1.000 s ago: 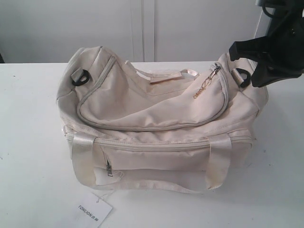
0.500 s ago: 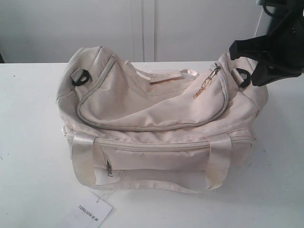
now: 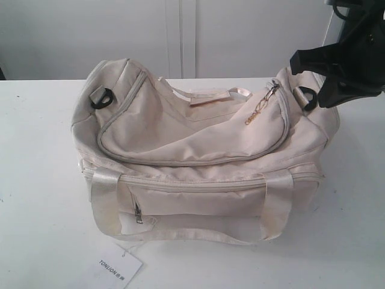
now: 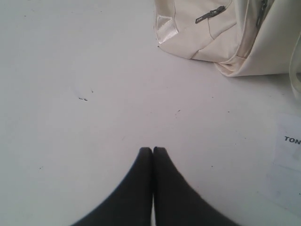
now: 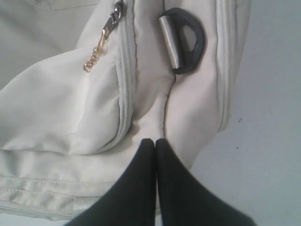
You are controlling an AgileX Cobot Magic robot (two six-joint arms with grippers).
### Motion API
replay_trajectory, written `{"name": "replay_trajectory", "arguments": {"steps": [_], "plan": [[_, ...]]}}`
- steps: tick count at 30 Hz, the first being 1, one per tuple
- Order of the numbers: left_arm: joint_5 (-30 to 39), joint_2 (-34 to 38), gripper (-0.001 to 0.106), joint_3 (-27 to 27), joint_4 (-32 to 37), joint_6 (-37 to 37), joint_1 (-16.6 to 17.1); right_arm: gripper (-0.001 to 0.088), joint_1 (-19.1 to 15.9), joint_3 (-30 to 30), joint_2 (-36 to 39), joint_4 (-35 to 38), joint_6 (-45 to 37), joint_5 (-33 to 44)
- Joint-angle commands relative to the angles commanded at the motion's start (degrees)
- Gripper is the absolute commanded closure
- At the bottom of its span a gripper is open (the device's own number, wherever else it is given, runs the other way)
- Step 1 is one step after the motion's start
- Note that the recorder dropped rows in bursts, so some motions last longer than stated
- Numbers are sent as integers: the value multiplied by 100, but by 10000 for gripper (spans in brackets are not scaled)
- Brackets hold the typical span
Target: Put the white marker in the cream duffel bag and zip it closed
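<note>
The cream duffel bag (image 3: pixel 198 150) lies on the white table (image 3: pixel 42 180) with its curved top zipper run round to the right end, where the gold chain pull (image 3: pixel 257 110) hangs. My right gripper (image 5: pixel 155 140) is shut with nothing in it, hovering just over the bag's right end beside the black ring (image 5: pixel 188 40); the gold chain pull (image 5: pixel 96 52) lies a little off to one side. The right arm (image 3: pixel 352 66) shows dark at the bag's right end. My left gripper (image 4: pixel 153 149) is shut and empty over bare table, apart from the bag (image 4: pixel 211 33). The white marker is out of view.
A white square paper tag (image 3: pixel 120 267) with black print lies on the table in front of the bag, also at the edge of the left wrist view as the tag (image 4: pixel 289 155). A white wall (image 3: pixel 180 36) stands behind the table.
</note>
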Motion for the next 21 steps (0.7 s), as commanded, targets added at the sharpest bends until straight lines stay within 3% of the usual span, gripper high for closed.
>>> {"name": "replay_trajectory", "arguments": {"steps": [21], "plan": [[-111, 0, 1053, 0, 0, 9, 0, 868, 0, 0, 0, 0, 0, 0]]}}
